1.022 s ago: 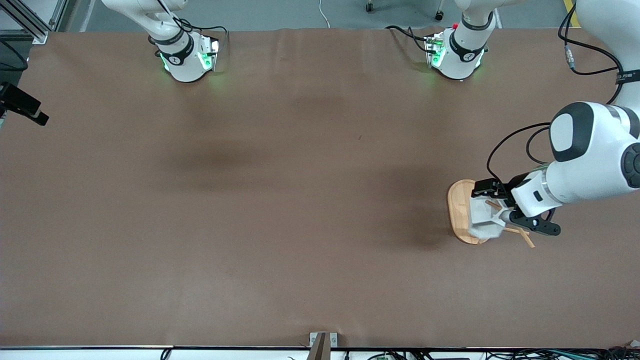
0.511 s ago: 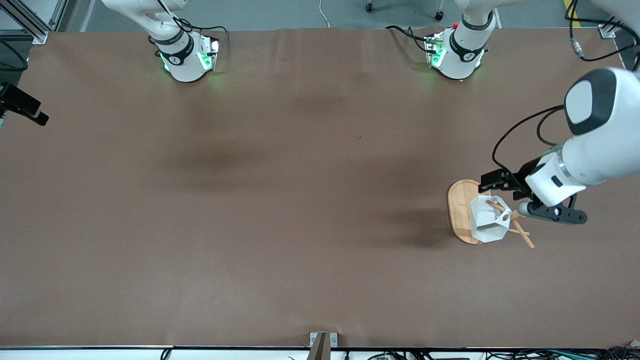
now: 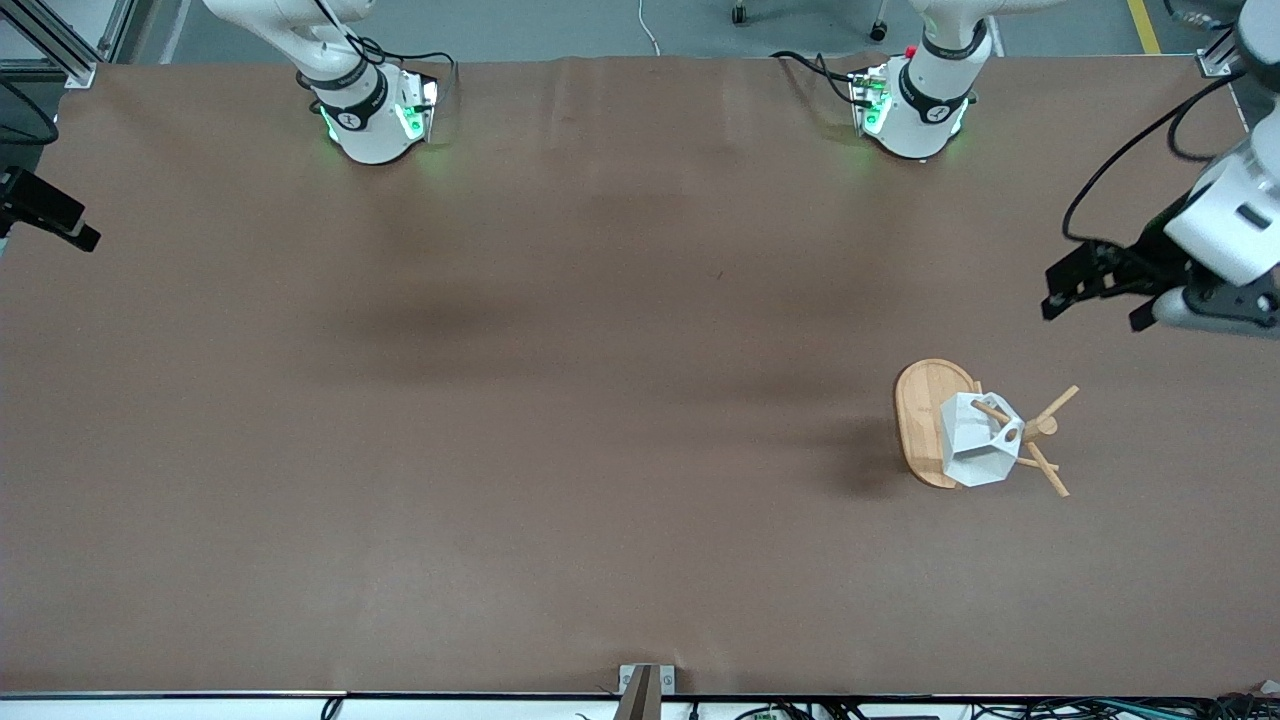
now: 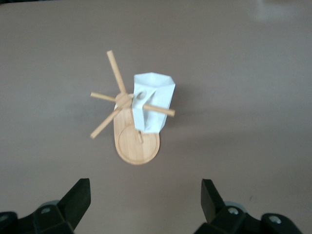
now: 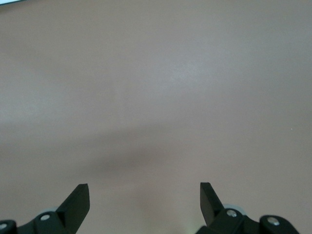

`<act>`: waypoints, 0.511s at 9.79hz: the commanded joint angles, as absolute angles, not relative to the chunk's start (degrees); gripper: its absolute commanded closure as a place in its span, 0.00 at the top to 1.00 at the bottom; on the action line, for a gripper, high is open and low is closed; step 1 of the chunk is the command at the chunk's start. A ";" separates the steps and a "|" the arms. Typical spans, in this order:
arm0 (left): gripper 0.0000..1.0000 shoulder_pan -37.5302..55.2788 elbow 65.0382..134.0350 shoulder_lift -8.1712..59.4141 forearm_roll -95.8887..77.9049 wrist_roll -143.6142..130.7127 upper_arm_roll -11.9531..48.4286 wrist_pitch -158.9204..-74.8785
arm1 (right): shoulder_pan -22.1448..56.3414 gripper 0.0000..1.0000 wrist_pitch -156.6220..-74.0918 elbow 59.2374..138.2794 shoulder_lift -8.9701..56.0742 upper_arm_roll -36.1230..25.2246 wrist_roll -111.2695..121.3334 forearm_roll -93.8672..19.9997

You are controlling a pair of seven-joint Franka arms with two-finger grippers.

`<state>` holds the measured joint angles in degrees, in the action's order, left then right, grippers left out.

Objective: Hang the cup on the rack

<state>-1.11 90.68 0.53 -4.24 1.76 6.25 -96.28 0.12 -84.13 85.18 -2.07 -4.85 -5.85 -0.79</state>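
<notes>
Hanging on the rack (image 3: 925, 420) is where the cup (image 3: 975, 452) is being seen, one thin peg (image 4: 158, 109) being passed through the round hole in its side tab, with the white faceted body being carried above the oval bamboo base. The rack is being kept upright on the brown surface (image 3: 560, 400), toward the left arm's end of it, with further pegs being fanned out from the central post. The left end effector (image 3: 1100, 300) is being held up in the air, well apart from the rack and over bare surface; its fingers (image 4: 78, 197) are being shown spread wide with nothing between them. The right end effector (image 5: 145, 200) is being held over bare surface too, away from the rack, its fingers likewise being shown wide apart and empty; that arm is waiting.
</notes>
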 commanded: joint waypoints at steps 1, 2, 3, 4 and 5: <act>1.00 2.28 93.43 -2.89 -2.29 1.49 3.70 -91.86 | -0.18 1.00 -83.76 85.08 -2.02 -4.48 -6.77 -0.18; 1.00 2.29 94.04 -4.29 -1.68 1.76 3.60 -90.63 | -0.18 1.00 -83.76 85.08 -2.02 -4.48 -6.77 -0.18; 1.00 2.29 95.70 -6.31 -0.80 1.41 3.69 -90.62 | -0.26 1.00 -83.76 85.08 -2.02 -4.48 -6.77 -0.18; 1.00 2.37 97.89 -8.50 0.60 1.06 3.78 -90.62 | -0.26 1.00 -83.76 85.08 -2.02 -4.48 -6.77 -0.18; 1.00 2.29 98.61 -8.96 0.96 0.36 3.78 -90.62 | -0.44 1.00 -83.85 85.08 -2.02 -4.57 -6.68 -0.18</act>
